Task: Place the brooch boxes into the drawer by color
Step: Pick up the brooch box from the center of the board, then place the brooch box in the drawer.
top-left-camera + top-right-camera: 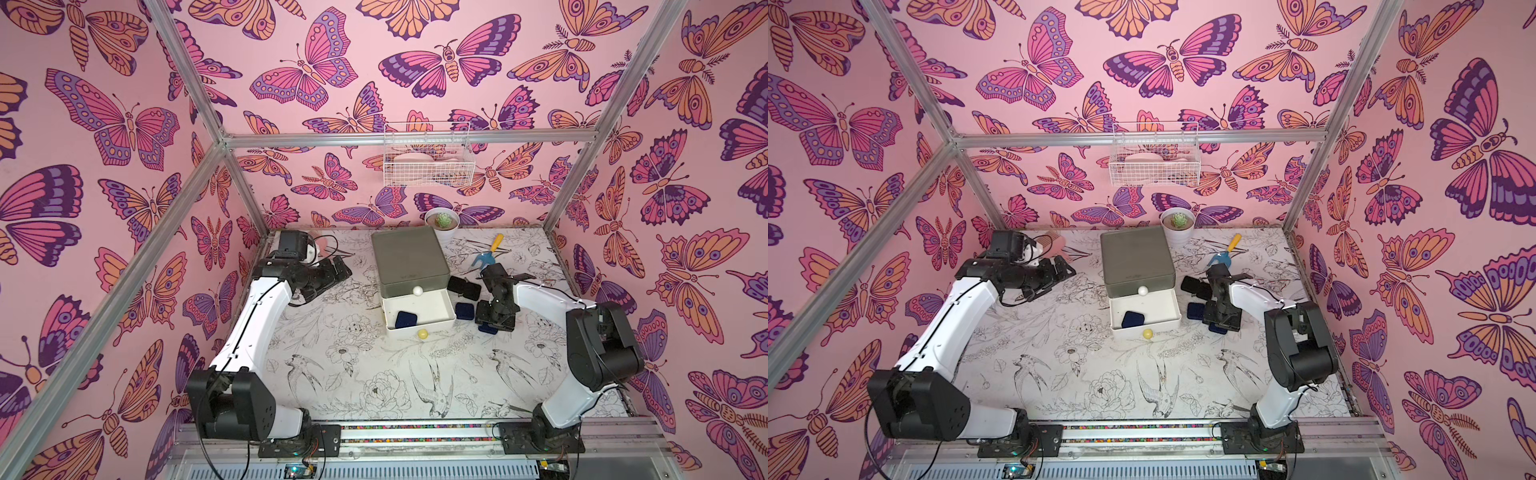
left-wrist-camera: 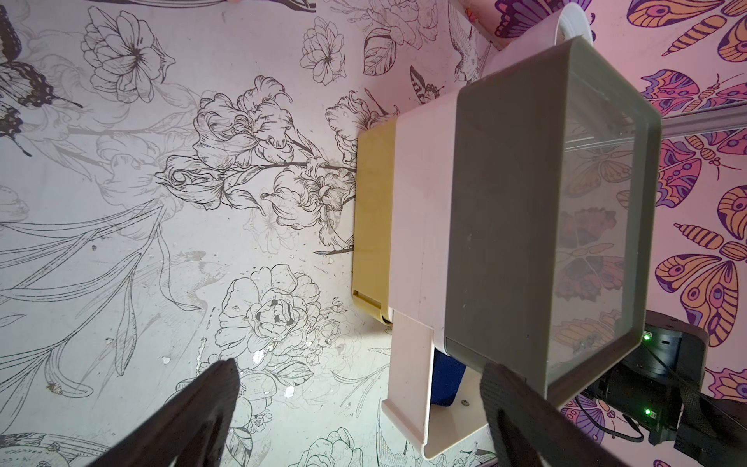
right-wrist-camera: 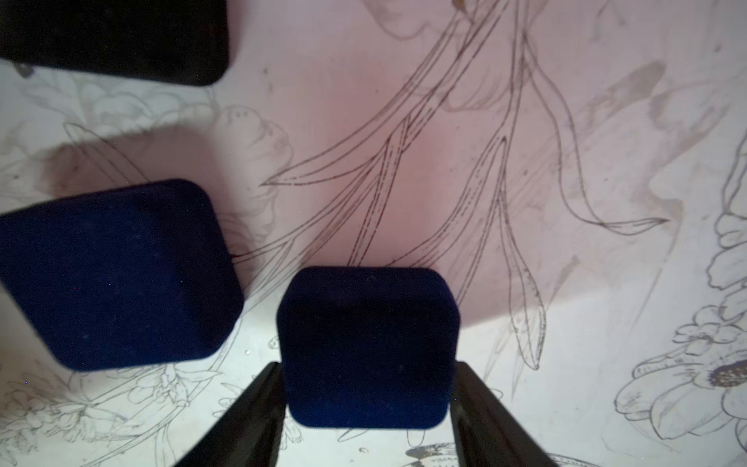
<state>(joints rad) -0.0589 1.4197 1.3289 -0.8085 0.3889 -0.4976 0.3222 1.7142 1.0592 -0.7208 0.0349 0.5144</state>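
My right gripper (image 3: 368, 366) straddles a navy brooch box (image 3: 366, 323) on the desk (image 3: 566, 283), fingers against its sides; whether it has a firm hold I cannot tell. My left gripper (image 2: 361, 366) gapes empty. One stored navy box (image 1: 406, 319) lies in the drawer's white tier (image 1: 419, 328). A second navy box (image 1: 462, 310) and the black boxes (image 1: 463, 286) wait outside, so I judge most sorting is left.

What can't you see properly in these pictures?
Both top views: what fills the wire basket, too small behind mesh.
Both top views: inside the shut grey-green tier, hidden by its walls.
Right wrist view: the black brooch box, cut off by the edge.
A top view: one navy brooch box, mostly under the right arm.
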